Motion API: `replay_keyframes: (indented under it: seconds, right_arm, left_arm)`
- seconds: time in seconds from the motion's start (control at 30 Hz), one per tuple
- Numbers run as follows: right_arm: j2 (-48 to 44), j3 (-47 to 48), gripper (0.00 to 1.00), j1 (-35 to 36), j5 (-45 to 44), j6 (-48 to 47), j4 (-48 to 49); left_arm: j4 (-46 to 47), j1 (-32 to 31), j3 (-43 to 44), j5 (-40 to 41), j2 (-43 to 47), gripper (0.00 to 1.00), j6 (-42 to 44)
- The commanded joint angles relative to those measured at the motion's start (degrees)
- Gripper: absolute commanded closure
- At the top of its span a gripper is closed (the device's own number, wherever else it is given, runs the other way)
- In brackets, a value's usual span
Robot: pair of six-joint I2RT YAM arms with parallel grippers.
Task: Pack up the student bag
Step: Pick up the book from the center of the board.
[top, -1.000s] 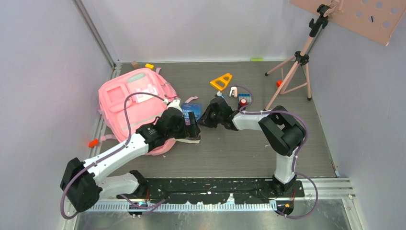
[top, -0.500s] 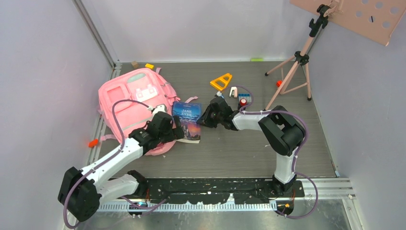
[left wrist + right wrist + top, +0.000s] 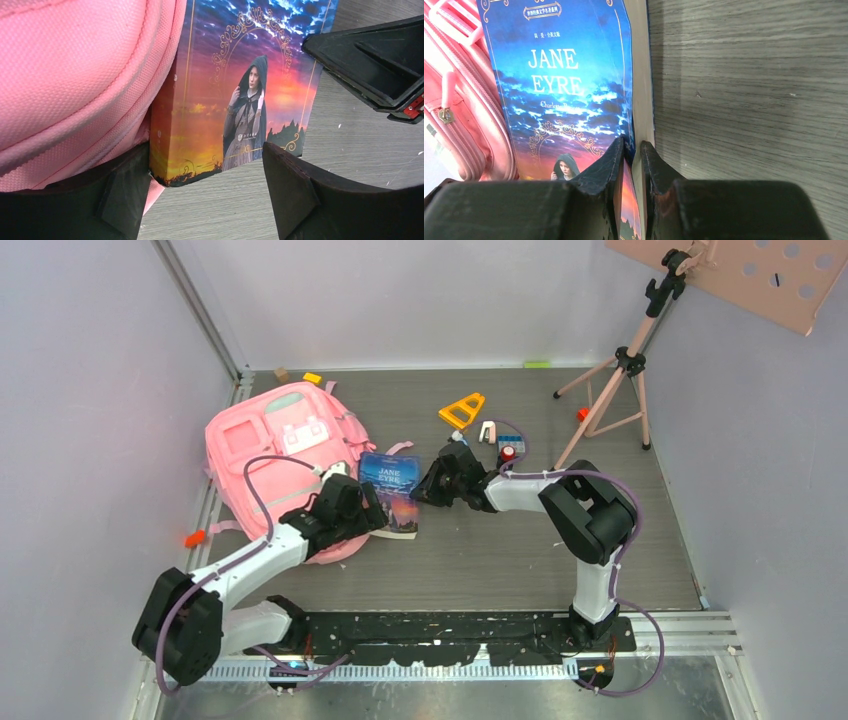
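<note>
From above: finds the student bag (image 3: 275, 455) lying flat at ten o'clock on the bench (image 3: 520, 550), with the Jane Eyre paperback (image 3: 392, 495) touching its three o'clock side. Pinches the paperback's three o'clock edge with the right gripper (image 3: 430, 485), probably to steady it for the other arm. Puts the left gripper (image 3: 366, 514) at the seven o'clock corner; hard to judge its spread from here.

At the left wrist: straddles that bottom corner with jaws apart, one finger against the pink fabric, likely readying a grab. Cuts off the title.

At the right wrist: clamps the cover and page edge between nearly meeting fingers. Hides the bag's opening; shows only a zipper pull (image 3: 445, 115) at nine o'clock.
</note>
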State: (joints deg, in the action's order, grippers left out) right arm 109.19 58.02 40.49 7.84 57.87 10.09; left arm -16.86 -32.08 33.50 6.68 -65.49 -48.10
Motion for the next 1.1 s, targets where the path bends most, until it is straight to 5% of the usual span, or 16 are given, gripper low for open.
replay_keyframes:
  seconds: [0.0,0.27,0.63,1.07]
  right_arm:
    - [5.54,-1.12,1.00,2.82,1.60,-1.35,-8.42]
    - [5.82,-0.91,0.99,2.98,1.91,-1.51,-8.48]
    - [6.48,-0.32,1.00,3.30,2.28,-1.65,-8.73]
    - [2.52,-1.24,1.00,3.33,-0.50,-2.67,-11.34]
  left_arm:
    - [10.75,-0.27,-2.86,-3.94,-0.70,0.23,-4.65]
    - [16.16,-0.27,-4.61,-2.72,3.75,0.43,-3.77]
    - [22.44,-0.27,-5.68,-4.51,5.72,0.54,-2.98]
    - [25.83,-0.27,-4.69,-11.17,10.21,0.96,-4.21]
